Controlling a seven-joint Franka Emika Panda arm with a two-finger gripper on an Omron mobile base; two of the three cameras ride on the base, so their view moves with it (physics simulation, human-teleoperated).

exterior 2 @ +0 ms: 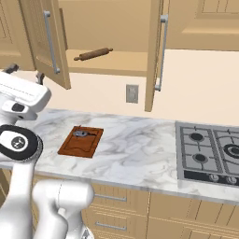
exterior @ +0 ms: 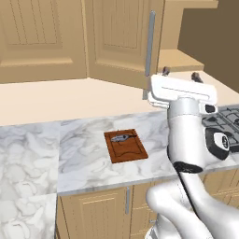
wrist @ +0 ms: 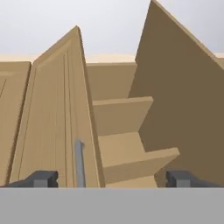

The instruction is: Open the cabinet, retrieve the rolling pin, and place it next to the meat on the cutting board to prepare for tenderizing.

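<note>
The cabinet (exterior 2: 112,23) stands with both doors swung out, each carrying a long silver handle (exterior 2: 51,42). On its lower shelf lies the rolling pin (exterior 2: 93,54), a thin brown cylinder. My gripper (exterior 2: 25,72) hovers open just in front of the left door (exterior: 116,37), holding nothing. In the hand view the gripper (wrist: 113,179) looks up along that door's edge, with the handle (wrist: 79,164) between the spread fingertips (wrist: 41,178) and not touched. The cutting board (exterior: 125,145) lies on the marble counter below, with the meat (exterior: 122,137) near its far edge.
A gas stove (exterior 2: 210,154) sits on the counter to the right. A wall outlet (exterior 2: 132,93) is on the backsplash under the cabinet. The right door (exterior 2: 154,56) juts out over the counter. Marble counter (exterior: 79,149) spreads left of the board.
</note>
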